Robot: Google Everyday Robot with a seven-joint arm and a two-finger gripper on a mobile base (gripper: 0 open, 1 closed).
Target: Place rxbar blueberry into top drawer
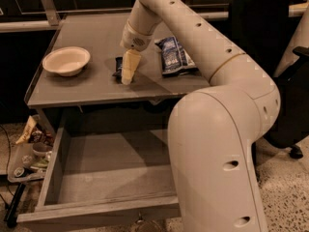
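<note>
In the camera view my jaws point tip-down at the counter [87, 88], right against the rxbar blueberry [118, 65], which lies flat there. I cannot tell whether they are wide or narrow. The bar looks light, thin and slick-wrapped, so I judge a pinch across its short width is best. A bowl [66, 60] and a chip bag [174, 57] sit either side. The top drawer [111, 178] stands open below, with a chair [270, 33] close by.

Light: you see warm, dim light from above.
Shadow: the table [87, 88] shades the drawer [111, 178] at its back.
Gripper: at 11 o'clock, the gripper [126, 76] is pale and brightly lit.
</note>
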